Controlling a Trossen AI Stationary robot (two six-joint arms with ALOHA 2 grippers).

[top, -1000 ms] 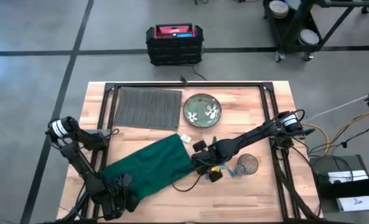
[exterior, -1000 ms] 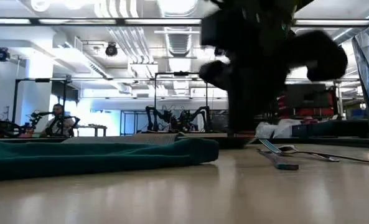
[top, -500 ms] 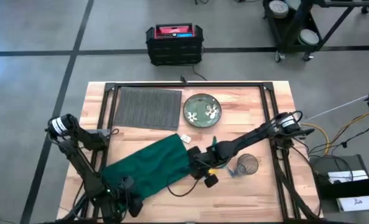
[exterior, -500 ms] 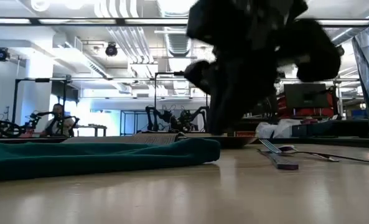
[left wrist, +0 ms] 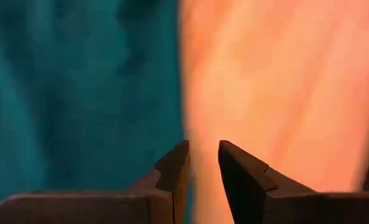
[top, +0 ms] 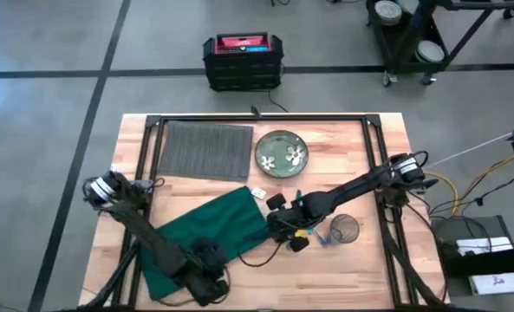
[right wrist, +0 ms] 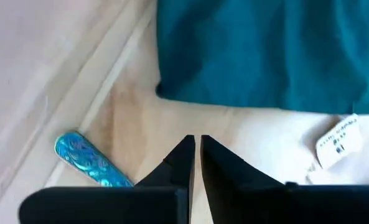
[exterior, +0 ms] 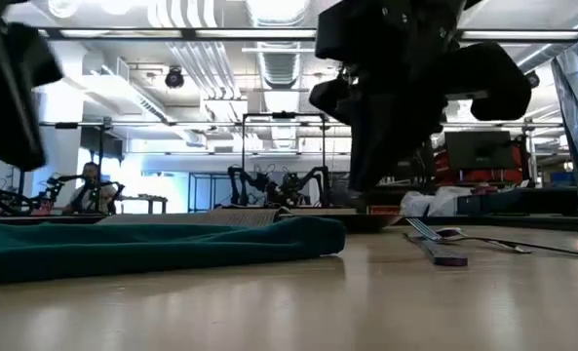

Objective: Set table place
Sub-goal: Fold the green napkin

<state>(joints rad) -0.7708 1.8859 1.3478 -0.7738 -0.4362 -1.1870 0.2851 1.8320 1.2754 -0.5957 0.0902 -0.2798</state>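
Observation:
The dark grey ribbed placemat (top: 204,149) lies flat at the table's (top: 361,269) far left. A green flowered plate (top: 282,154) rests beside it. A dark green napkin (top: 209,232) lies spread out on the table's near left. My left gripper (top: 206,279) hovers over the napkin's near edge (left wrist: 172,93), its fingers almost together with nothing between them. My right gripper (right wrist: 197,144) is shut and empty. It hangs above the bare wood just right of the napkin (right wrist: 265,50).
A wire-mesh cup (top: 346,228) stands right of my right gripper, with blue-handled cutlery (top: 322,236) beside it. One blue patterned handle (right wrist: 91,163) and a white tag (right wrist: 336,142) lie near my right gripper. A fork and spoon (exterior: 444,234) lie on the table. A black case (top: 243,61) sits on the floor beyond.
My left gripper has swept from the table's near left corner toward the right, along the near edge, and is now over the napkin's near part. My right gripper dipped a little toward the napkin and came back. The napkin has stayed where it was.

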